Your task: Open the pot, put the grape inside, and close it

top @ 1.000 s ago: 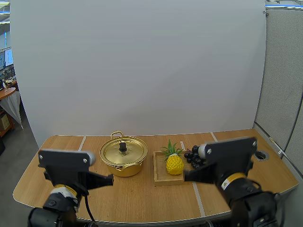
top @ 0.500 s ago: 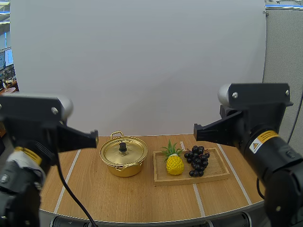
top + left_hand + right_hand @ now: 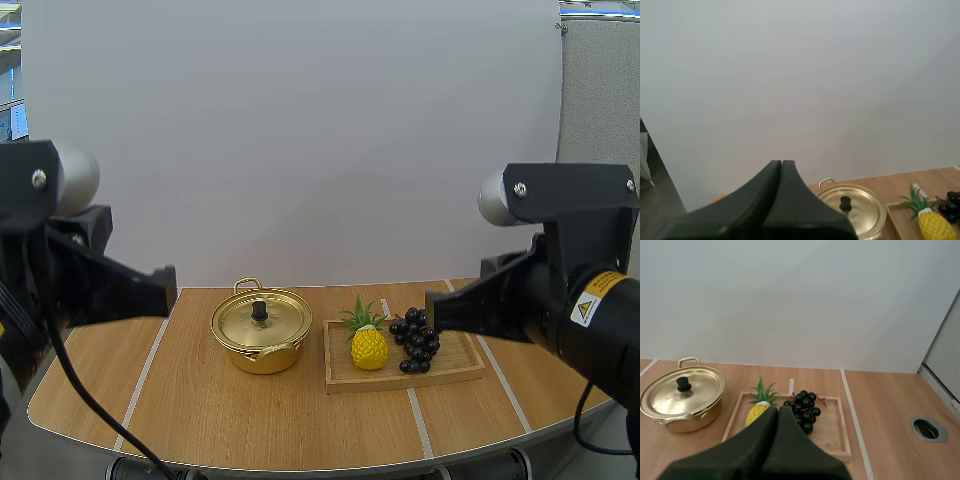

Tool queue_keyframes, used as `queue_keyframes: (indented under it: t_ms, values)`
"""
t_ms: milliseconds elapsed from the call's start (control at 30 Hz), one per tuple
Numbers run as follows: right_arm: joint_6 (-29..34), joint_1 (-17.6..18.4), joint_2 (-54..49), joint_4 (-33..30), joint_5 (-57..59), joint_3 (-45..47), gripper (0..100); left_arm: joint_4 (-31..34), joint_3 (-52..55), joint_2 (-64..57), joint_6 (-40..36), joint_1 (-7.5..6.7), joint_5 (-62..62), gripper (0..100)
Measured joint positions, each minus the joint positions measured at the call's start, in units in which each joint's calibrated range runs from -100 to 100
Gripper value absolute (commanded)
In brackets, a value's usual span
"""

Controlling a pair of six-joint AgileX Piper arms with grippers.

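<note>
Opening step not yet begun; both arms are hanging raised above the desk (image 3: pixel 250 420).

- Left tool (image 3: pixel 781 165): fingers are pressing together into one dark wedge, gripping nothing. It is pointing toward the pot (image 3: pixel 262 340) from the desk's left side, well apart from it.
- Right tool (image 3: pixel 778 411): likewise closed and empty, aiming at the grapes (image 3: pixel 416 338) from the near side of the tray (image 3: pixel 345 378).
- Pot is sitting just left of the tray, with the lid (image 3: pixel 280 322) seated and the black knob (image 3: pixel 259 311) standing upright at its middle.
- Grapes are lying on the tray, just beside a yellow pineapple (image 3: pixel 369 346).

Judgement: the step in hand is the reach for the lid. The next move is calling for the left tool to spread its fingers, come down over the knob, pinch it and lift straight up. The right tool is needing to open before it goes down onto the bunch.
</note>
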Motion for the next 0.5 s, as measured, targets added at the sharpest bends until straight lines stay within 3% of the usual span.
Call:
queue_keyframes:
  t_ms: [67, 333, 500]
  values:
    - [0.0, 0.0, 0.0, 0.0, 3.31, -0.28, 0, 0.0, -0.31, 0.0, 0.11, 0.0, 5.38, 0]
    - [0.0, 0.0, 1.22, 0.0, 6.18, -0.32, 0, 0.0, -0.31, 0.0, 1.15, 0.0, 7.76, 0]
    - [0.0, 0.0, 5.38, 0.0, 6.54, -0.43, 0, -0.4, -0.43, 7.06, 3.11, 0.0, 8.69, 0]
